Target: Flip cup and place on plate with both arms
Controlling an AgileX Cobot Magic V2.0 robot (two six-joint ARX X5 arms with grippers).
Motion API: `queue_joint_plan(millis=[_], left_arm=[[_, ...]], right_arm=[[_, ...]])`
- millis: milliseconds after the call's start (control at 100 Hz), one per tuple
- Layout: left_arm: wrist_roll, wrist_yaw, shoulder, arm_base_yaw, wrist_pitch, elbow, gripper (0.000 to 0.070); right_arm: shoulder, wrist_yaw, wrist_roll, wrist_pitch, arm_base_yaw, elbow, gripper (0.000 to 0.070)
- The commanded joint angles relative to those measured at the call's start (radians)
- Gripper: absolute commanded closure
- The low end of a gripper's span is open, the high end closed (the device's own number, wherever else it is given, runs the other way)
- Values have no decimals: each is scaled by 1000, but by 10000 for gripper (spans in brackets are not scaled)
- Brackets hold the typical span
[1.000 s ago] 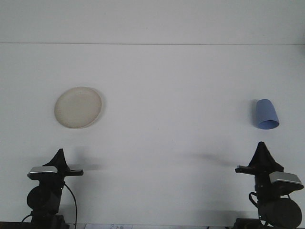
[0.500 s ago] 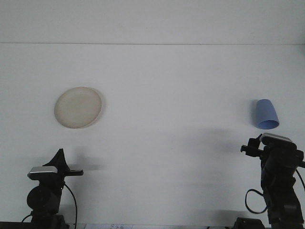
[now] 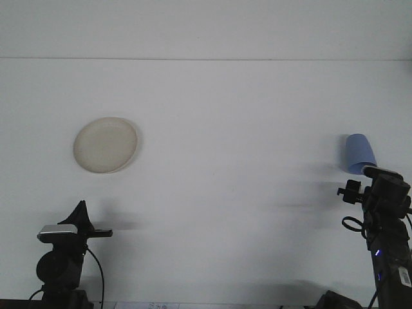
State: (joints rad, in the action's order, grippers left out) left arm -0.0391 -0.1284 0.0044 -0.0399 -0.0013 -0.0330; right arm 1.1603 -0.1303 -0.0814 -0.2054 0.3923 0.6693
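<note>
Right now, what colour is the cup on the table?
The cup is light blue, seen best in the front view, near the right gripper.

The round cream plastic plate (image 3: 105,145) lies on the white table (image 3: 232,129) at about nine o'clock from the table's middle, well left of centre. The blue plastic cup (image 3: 358,153) sits far across at three o'clock, near the right edge, well apart from the plate. The right gripper (image 3: 376,177) stands at the cup's six o'clock, just before it and overlapping its near rim. The left gripper (image 3: 80,215) sits at the plate's six o'clock, well apart from it, near the front edge.
</note>
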Motion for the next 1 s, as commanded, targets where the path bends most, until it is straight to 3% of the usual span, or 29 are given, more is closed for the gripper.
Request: queue_joint_plan(millis=[0,120,370,770,850,990], left_arm=[[-9,-2,-1,0,10,19,684],[-9,-2,-1,0,10,19,684],[-9,-2,-1,0,10,19,684],[-9,-2,-1,0,10,19,684],[-9,-2,-1,0,10,19,684],[-9,-2,-1,0,10,19,684]], right_arm=[[34,30,-66,92,22,13,194],[90,89,-106,231,58,13,202],[242,211,-110,381,113,13,215],[471,253,-98,739,113,13,227],[510,268,-98,800,113,13,312],[556,290,-86,861,112,13,581]])
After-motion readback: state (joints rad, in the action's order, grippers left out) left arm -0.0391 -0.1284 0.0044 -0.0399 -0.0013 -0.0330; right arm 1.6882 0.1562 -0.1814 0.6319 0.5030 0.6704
